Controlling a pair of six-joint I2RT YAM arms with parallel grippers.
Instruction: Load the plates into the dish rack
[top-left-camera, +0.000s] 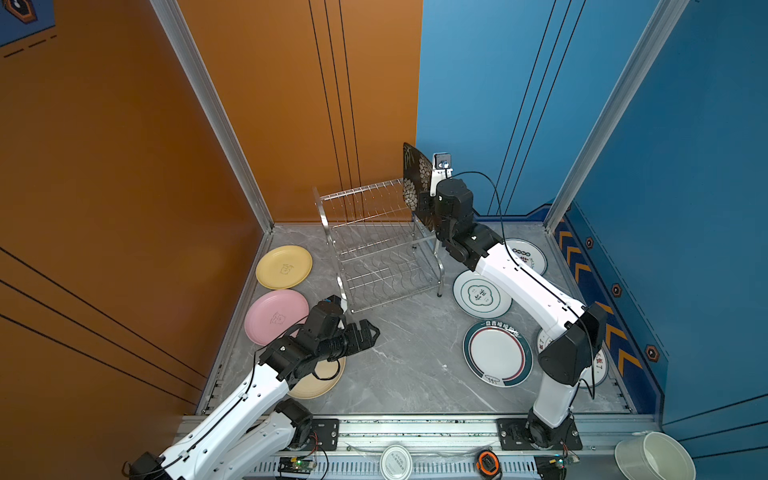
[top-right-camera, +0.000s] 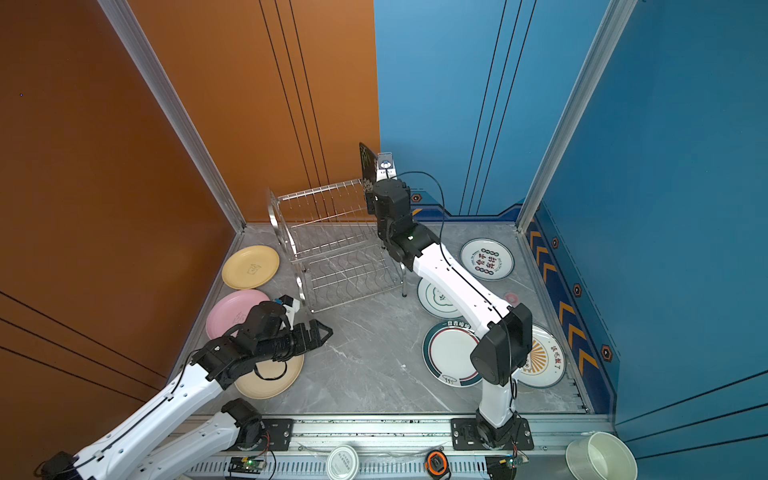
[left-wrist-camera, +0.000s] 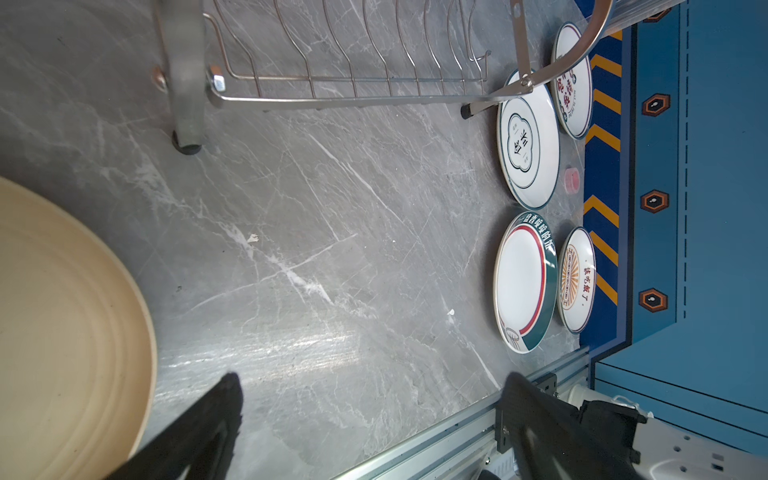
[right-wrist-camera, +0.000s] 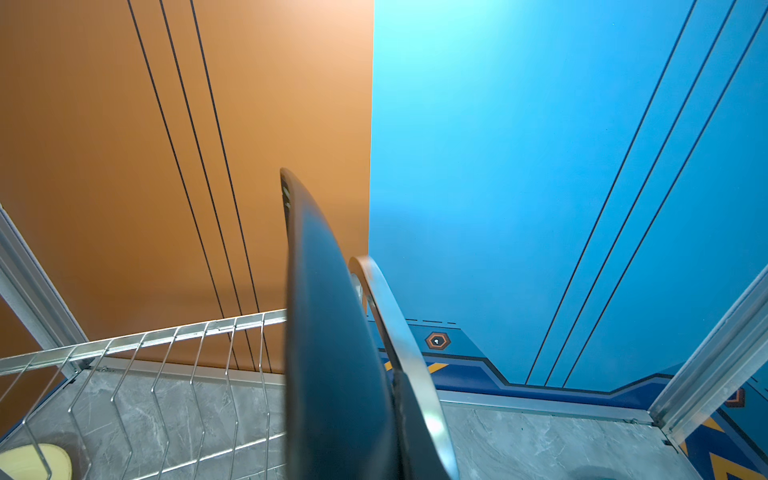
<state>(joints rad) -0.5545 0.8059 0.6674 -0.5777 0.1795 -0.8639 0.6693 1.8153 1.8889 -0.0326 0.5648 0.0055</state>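
Observation:
My right gripper (top-left-camera: 428, 205) is shut on the black square floral plate (top-left-camera: 414, 178), which it holds upright on edge over the right end of the dish rack (top-left-camera: 374, 245). In the right wrist view the black plate (right-wrist-camera: 328, 332) stands just inside the rack's arched end frame (right-wrist-camera: 395, 332). My left gripper (top-left-camera: 370, 332) hovers open and empty over the table, beside the beige plate (top-left-camera: 320, 384). The yellow plate (top-left-camera: 284, 267) and the pink plate (top-left-camera: 272, 318) lie flat at the left. Several white plates (top-left-camera: 497, 355) lie flat at the right, partly hidden by my right arm.
A white bucket-like container (top-left-camera: 654, 457), a small round white lid (top-left-camera: 395, 461) and an orange tape measure (top-left-camera: 487, 462) sit along the front rail. A small pink object (top-right-camera: 511, 297) lies among the white plates. Orange and blue walls close in the back and sides.

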